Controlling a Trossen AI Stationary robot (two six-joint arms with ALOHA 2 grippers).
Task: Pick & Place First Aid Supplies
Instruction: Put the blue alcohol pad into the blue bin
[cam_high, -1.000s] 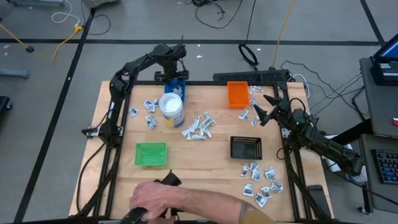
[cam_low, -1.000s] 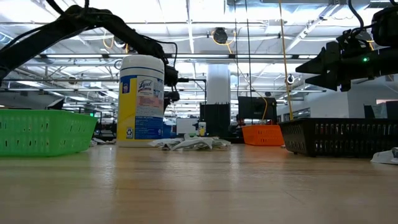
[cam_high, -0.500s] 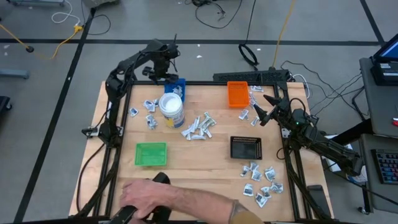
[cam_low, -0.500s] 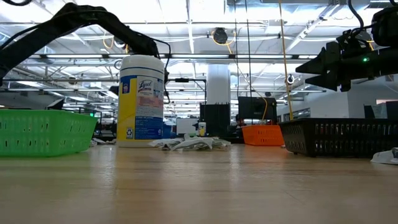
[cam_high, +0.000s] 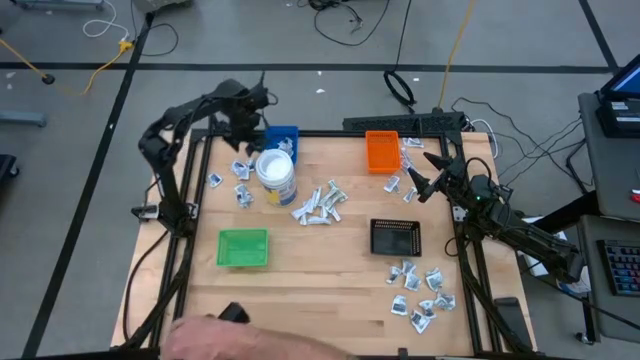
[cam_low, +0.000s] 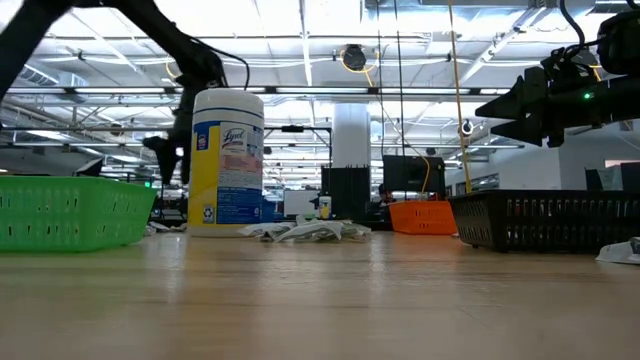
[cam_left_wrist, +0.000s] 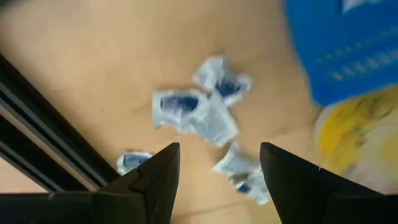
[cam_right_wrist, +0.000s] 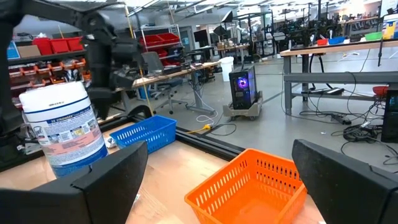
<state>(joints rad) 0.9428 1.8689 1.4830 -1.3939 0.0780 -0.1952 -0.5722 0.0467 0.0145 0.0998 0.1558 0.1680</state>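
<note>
Item: tabletop (cam_high: 330, 280), wood, with four trays: green tray (cam_high: 243, 248) near left, black tray (cam_high: 396, 238) near right, orange tray (cam_high: 381, 151) far right, blue tray (cam_high: 283, 138) far left.

Risk: white tub (cam_high: 276, 177) stands just beside the far-left packets (cam_left_wrist: 199, 112); it could be knocked over if the left arm swings right during descent.

Risk: the packets overlap, so two may be lifted together, or one pinched by a corner and dropped.

Left tool (cam_left_wrist: 217, 171): released, nothing held, hovering over the far-left packets.

Right tool (cam_high: 422, 172): spread wide, empty, waiting at the far right near the orange tray.

Further supplies: centre heap (cam_high: 320, 205), near-right cluster (cam_high: 420, 295).

Obstruction: a person's arm (cam_high: 250, 340) lies at the near edge (clear of both tools).
</note>
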